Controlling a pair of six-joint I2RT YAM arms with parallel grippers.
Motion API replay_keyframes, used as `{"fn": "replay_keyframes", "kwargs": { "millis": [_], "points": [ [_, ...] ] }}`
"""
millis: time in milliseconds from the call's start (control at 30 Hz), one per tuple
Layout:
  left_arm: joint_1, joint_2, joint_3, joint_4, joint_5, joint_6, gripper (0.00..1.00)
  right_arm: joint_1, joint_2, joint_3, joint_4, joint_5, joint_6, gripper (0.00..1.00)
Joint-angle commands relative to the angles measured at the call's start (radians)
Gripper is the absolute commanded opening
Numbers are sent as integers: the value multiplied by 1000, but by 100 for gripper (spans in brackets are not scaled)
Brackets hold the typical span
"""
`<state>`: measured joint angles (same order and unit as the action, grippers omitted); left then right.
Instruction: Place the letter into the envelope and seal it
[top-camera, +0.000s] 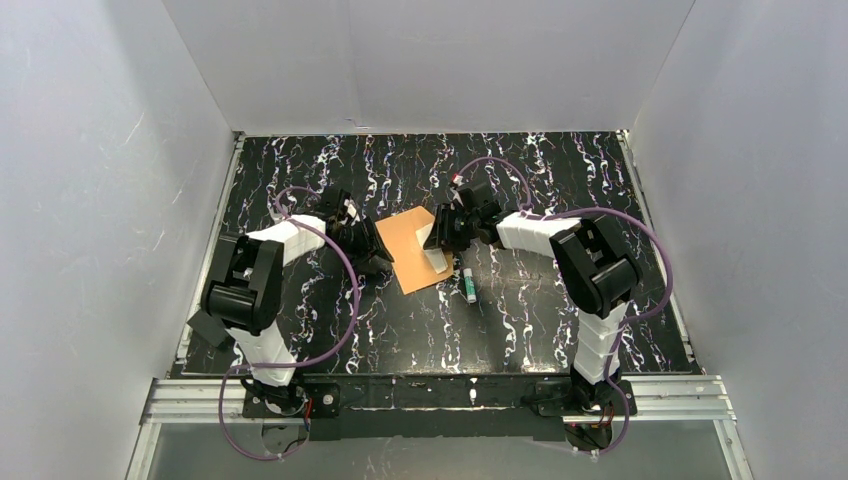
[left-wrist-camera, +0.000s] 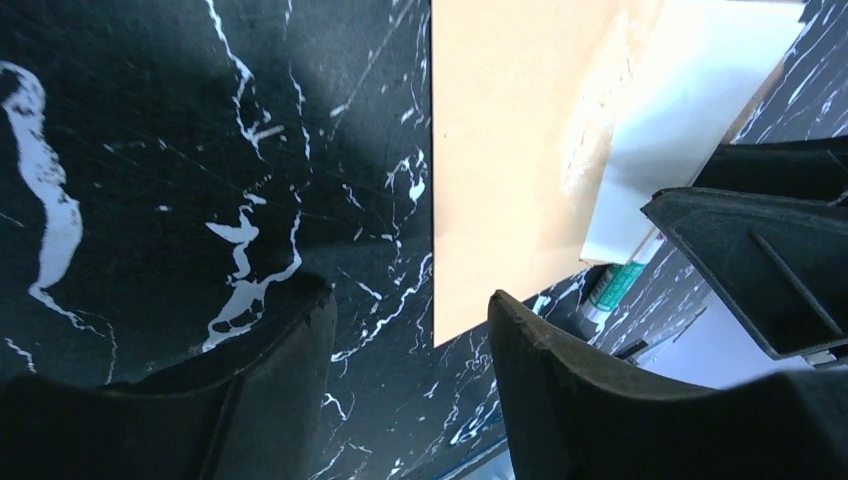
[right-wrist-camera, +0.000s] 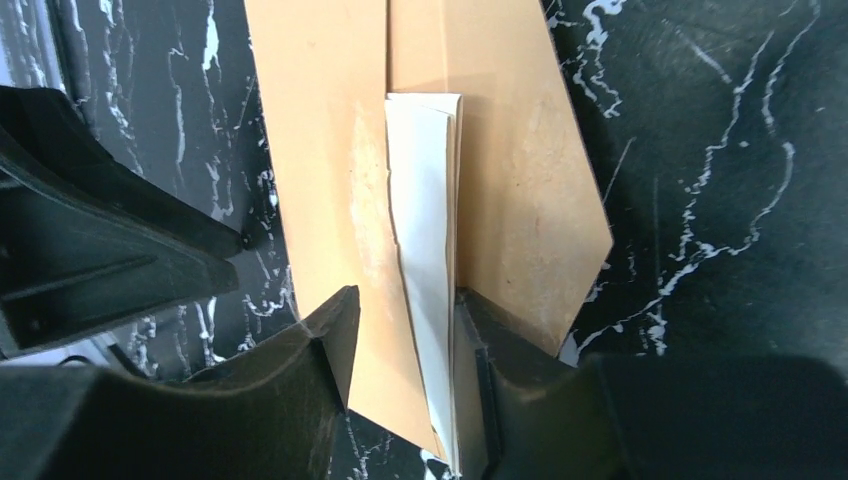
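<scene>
Top external view shows the black table (top-camera: 520, 330), orange envelope (top-camera: 402, 247) flat at centre, folded letter (right-wrist-camera: 425, 230) lying at its mouth, right gripper (right-wrist-camera: 405, 298) parted astride it, left gripper (left-wrist-camera: 410, 310) spread empty beside the envelope's edge, so insertion looks underway and next likely calls for pushing it fully inside.

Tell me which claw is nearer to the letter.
Right. The right claw straddles the letter, one finger on either side. The left claw sits beside the envelope's opposite edge, over the table, apart from the letter.
</scene>
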<state>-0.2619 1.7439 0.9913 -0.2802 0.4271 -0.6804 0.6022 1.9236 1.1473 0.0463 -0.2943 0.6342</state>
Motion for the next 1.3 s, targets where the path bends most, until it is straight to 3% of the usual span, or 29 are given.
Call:
{"fn": "replay_keyframes", "kwargs": {
  "millis": [0, 167, 367, 700, 1067, 1267],
  "points": [
    [0, 33, 48, -34, -51, 13, 54, -1, -27, 44, -45, 50, -45, 41],
    [0, 101, 96, 13, -25, -6, 47, -1, -12, 40, -45, 39, -48, 14],
    [0, 208, 154, 38, 33, 1, 37, -1, 20, 42, -8, -12, -33, 2],
    [0, 259, 162, -11, 49, 61, 31, -1, 80, 76, 39, -57, 6, 1],
    [1, 204, 88, 69, 68, -66, 27, -1, 21, -51, 240, -25, 155, 3],
    [-1, 213, 42, 142, 118, -134, 26, -1, 63, -89, 378, -86, 242, 2]
  ]
}}
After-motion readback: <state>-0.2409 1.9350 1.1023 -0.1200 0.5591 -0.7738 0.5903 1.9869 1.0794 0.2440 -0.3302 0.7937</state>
